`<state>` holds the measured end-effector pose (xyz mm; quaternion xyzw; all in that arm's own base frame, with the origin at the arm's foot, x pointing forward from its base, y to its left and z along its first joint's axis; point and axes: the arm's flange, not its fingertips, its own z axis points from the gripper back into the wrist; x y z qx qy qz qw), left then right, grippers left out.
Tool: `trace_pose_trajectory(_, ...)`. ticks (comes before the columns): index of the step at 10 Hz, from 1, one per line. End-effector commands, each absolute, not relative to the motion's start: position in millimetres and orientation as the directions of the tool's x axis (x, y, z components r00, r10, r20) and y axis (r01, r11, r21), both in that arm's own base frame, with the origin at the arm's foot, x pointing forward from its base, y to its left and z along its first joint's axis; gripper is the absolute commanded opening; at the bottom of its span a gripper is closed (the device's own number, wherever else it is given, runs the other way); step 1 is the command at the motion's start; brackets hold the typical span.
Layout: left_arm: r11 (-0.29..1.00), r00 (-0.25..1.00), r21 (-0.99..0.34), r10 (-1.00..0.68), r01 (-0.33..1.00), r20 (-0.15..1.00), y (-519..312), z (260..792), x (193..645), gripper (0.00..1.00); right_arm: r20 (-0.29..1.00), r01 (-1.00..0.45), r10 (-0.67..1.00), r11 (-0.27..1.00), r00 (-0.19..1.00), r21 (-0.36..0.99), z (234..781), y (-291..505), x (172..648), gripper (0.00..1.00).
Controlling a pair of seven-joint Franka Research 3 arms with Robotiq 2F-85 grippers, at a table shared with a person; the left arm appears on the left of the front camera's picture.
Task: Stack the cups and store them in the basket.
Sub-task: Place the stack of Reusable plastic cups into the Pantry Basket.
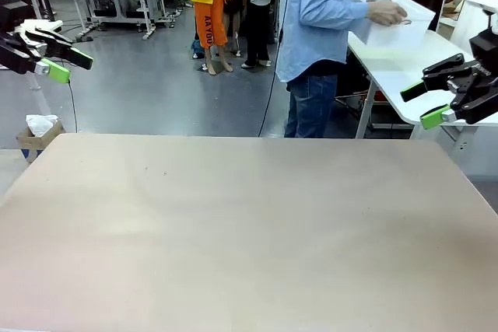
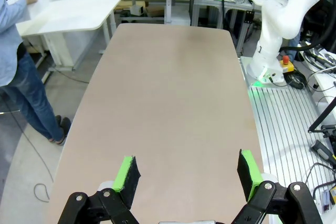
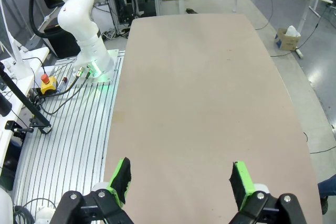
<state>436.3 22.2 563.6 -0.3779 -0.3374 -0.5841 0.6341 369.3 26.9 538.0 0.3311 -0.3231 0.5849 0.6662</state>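
Table [image 1: 249, 231]: bare tan top. Left gripper [image 1: 68, 60]: raised over far-left corner, fingers spread, nothing held. Right gripper [image 1: 425, 103]: raised at right edge, fingers spread, nothing held. Person [image 1: 315, 36]: beyond far edge, hand [image 1: 387, 12] on white basket [image 1: 393, 34] at side table.

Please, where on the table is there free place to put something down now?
The whole tan table top is bare, from the near edge to the far edge where the person stands turned away. The left end effector and right end effector hang open above the far corners. Nowhere on it is crowded.
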Motion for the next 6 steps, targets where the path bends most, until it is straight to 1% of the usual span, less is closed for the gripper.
trace_pose_trajectory(1,0.044,0.101,-0.091,-0.487,0.995,0.868,20.4,567.7,436.1,0.98,0.823,-0.993,0.556,0.098,0.115,0.073,541.2,27.2,369.4,1.0)
trace_pose_trajectory(6,0.044,0.101,-0.091,-0.487,0.995,0.868,20.4,567.7,436.1,0.98,0.823,-0.993,0.556,0.098,0.115,0.073,541.2,27.2,369.4,1.0)
